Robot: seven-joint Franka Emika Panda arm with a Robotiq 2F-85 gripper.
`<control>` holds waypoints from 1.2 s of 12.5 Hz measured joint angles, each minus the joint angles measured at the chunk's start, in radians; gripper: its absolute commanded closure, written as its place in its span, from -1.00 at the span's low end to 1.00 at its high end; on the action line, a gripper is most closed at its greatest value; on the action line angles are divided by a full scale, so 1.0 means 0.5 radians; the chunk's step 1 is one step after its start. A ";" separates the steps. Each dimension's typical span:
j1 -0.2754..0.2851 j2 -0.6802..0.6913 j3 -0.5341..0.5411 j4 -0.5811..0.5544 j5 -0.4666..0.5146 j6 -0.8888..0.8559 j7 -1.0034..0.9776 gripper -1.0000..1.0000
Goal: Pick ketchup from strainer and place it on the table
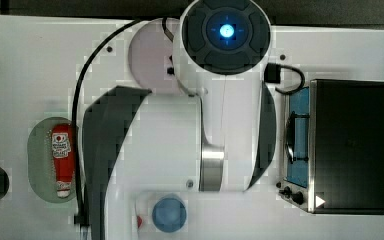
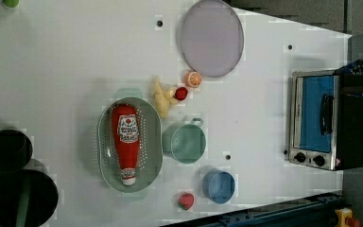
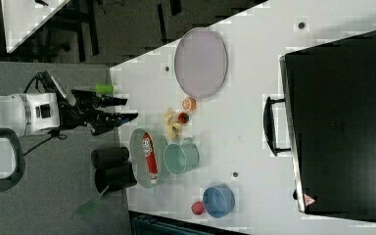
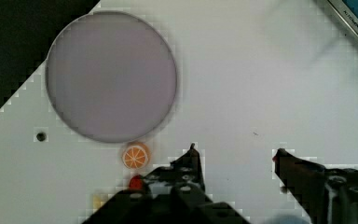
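Black gripper, item one: jaws parted and holding nothing, hanging high above the table with the grey-lilac plate and an orange slice beneath it. Item two, the ketchup: lying lengthwise in the pale green strainer, white cap toward the left view's bottom, green cup just beside. I judge the reach not yet begun; I would descend over the bottle's mid-body, jaws across its narrow width, clear of the strainer's rim.

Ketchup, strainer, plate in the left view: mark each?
ketchup (image 2: 126,142), left view, red body below the label
strainer (image 2: 106,151), left view, bare mesh beside the bottle
plate (image 2: 211,38), left view, centre of its face
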 measured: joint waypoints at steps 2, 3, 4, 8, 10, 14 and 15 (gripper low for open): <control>-0.135 -0.254 0.134 -0.277 0.011 -0.270 0.010 -0.80; -0.170 -0.370 0.169 -0.357 0.006 -0.296 0.031 -0.99; -0.192 -0.444 0.209 -0.363 0.007 -0.279 0.040 -1.00; -0.197 -0.457 0.489 -0.244 0.013 -0.085 0.046 -1.00; -0.185 -0.353 0.731 -0.246 0.014 0.049 0.047 -1.00; -0.070 -0.050 1.136 -0.281 0.044 0.167 0.048 -1.00; -0.070 0.018 1.248 -0.289 0.045 0.177 0.048 -1.00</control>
